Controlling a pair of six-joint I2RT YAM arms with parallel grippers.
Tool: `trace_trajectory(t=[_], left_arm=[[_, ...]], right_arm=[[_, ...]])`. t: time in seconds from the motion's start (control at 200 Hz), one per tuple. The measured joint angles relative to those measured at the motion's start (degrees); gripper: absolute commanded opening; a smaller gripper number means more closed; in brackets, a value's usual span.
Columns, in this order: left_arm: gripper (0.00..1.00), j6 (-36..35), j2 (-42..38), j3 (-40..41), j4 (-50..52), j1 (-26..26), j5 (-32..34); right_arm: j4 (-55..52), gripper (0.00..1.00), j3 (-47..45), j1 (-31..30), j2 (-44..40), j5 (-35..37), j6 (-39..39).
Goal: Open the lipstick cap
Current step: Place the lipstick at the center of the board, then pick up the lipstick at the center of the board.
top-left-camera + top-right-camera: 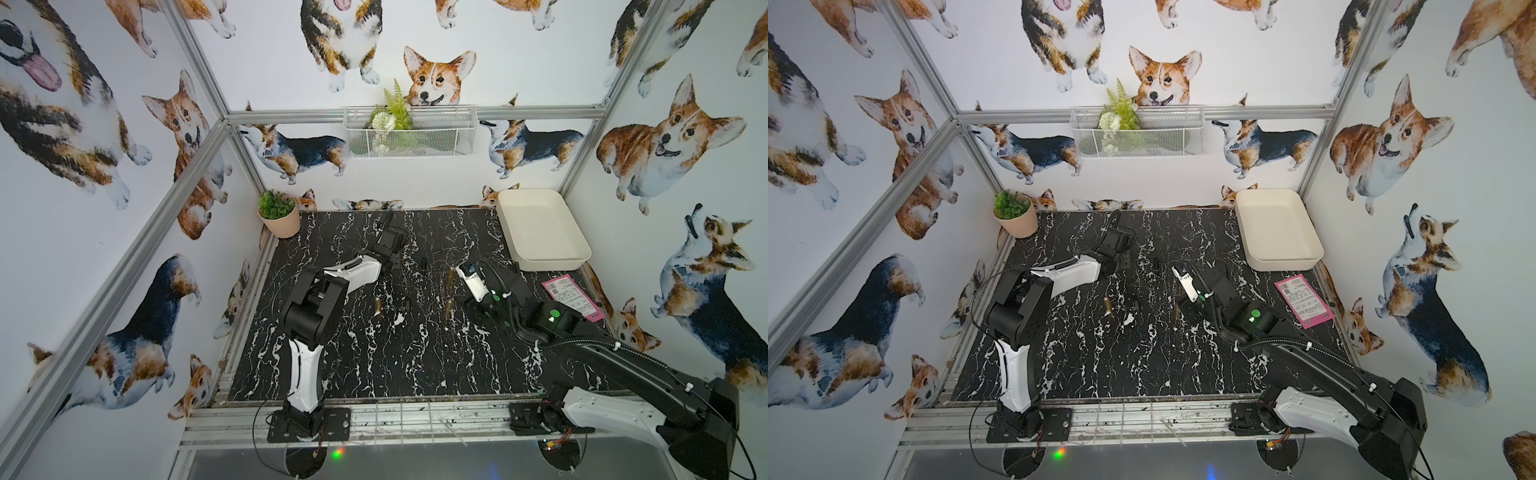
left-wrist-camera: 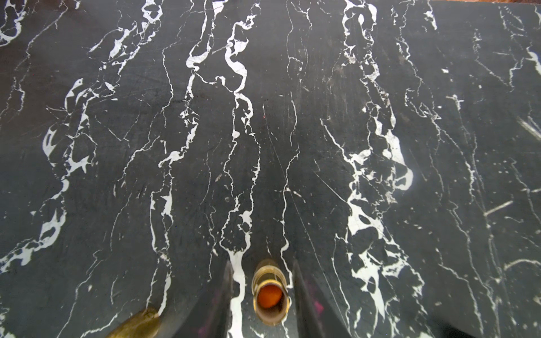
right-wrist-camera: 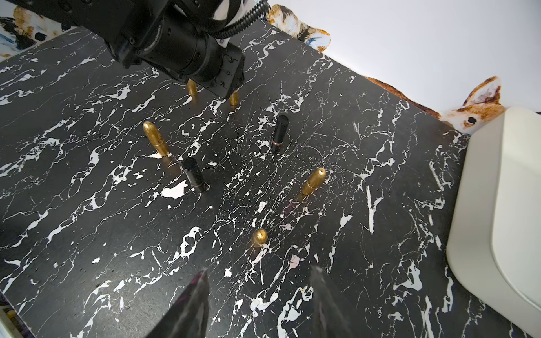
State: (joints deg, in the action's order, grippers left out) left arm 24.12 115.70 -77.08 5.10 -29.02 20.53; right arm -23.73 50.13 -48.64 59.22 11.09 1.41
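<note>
- Lipstick (image 2: 270,295) with its cap off stands upright on the counter (image 1: 374,365); gold tube, orange stick showing down the mouth; it's toward the far middle of the marble, under the left arm's wrist, so both top views hide it
- room-wise, the near half of the counter is open marble in both top views; beyond the left pincer the wrist view shows only veined surface; the far edge runs along the wall, and a cream tray (image 1: 544,262) takes the far right corner
- left pincer (image 2: 261,262) is spread, one finger each side of the tube with a sliver of counter showing on both sides; not pinching it, holding nothing
- right pincer (image 3: 259,272) is spread wide too, nothing between the fingers; a gold lipstick (image 3: 259,237) with a bullet top stands just ahead of it
- mid-counter between the arms, well apart from each other: second gold lipstick (image 3: 313,181), third gold lipstick (image 3: 156,139), black lipstick (image 3: 193,174), second black lipstick (image 3: 279,131)
- a rounded gold piece (image 2: 134,324) sits near the left pincer; can't tell if it's a cap or a whole tube
- pink receipt (image 1: 571,297) lies flat by the right edge; potted plant (image 1: 278,216) in the far left corner
</note>
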Motion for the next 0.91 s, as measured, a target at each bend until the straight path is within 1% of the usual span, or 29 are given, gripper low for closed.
trace_trajectory(t=[0.085,0.145,0.165,0.295,0.36,0.44,0.546,0.556,0.581,0.606,0.691,0.716,0.736,0.746,0.781,0.846,0.906], left_arm=[[0.55,0.0,-0.4,-0.3,0.7,0.0,0.0],[0.56,0.0,-1.0,-0.6,1.0,0.0,0.0],[0.58,0.0,-1.2,-0.7,1.0,0.0,0.0],[0.59,-0.2,-2.5,-2.8,2.8,0.0,-0.3],[0.62,-0.2,-2.8,-5.8,6.1,0.0,-0.4],[0.62,-0.2,-3.9,-8.3,9.5,0.0,-1.0],[0.6,-0.5,-3.5,-17.1,18.7,0.2,-4.1],[0.6,-0.7,-3.1,-19.2,20.7,0.2,-4.7],[0.6,-0.8,-2.7,-21.1,22.1,0.2,-5.3],[0.6,-1.2,-1.7,-25.1,24.9,0.2,-6.9],[0.58,-1.7,1.3,-34.8,32.8,0.3,-11.4],[0.58,-1.9,2.4,-37.5,35.1,0.3,-12.8],[0.58,-2.2,4.1,-41.7,38.5,0.3,-15.1],[0.58,-2.2,4.1,-41.7,38.5,0.3,-15.1],[0.58,-2.6,6.2,-46.2,42.1,0.1,-17.2],[0.57,-2.8,9.3,-52.3,47.2,-0.6,-19.9],[0.57,-3.2,11.5,-55.8,50.6,-1.6,-21.7]], right_arm=[[0.0,0.58,0.0,0.0,0.0,0.0,0.0],[0.0,0.58,0.0,0.0,-0.1,0.0,0.0],[0.0,0.58,0.0,0.0,-0.1,0.0,0.0],[0.0,0.58,0.0,0.0,-0.3,0.0,0.0],[0.0,0.58,0.1,0.0,-0.6,0.0,0.0],[0.0,0.59,0.3,0.0,-1.4,0.1,0.0],[-0.1,0.6,0.8,0.0,-2.8,0.4,0.1],[-0.1,0.6,0.8,0.0,-3.0,0.4,0.2],[-0.1,0.6,1.0,0.2,-3.4,0.4,0.2],[-0.2,0.6,1.2,0.3,-3.7,0.3,0.3],[-0.6,0.59,2.0,1.4,-4.5,-0.9,1.2],[-0.8,0.58,2.3,2.2,-4.8,-1.2,1.7],[-0.9,0.58,2.6,3.0,-5.0,-2.0,2.0],[-0.9,0.58,2.6,3.0,-5.0,-2.0,2.0],[-1.0,0.58,2.7,4.3,-5.3,-3.2,2.9],[-1.0,0.57,2.8,6.8,-5.8,-5.6,4.1],[-1.0,0.57,2.6,9.2,-5.9,-7.6,5.2]])
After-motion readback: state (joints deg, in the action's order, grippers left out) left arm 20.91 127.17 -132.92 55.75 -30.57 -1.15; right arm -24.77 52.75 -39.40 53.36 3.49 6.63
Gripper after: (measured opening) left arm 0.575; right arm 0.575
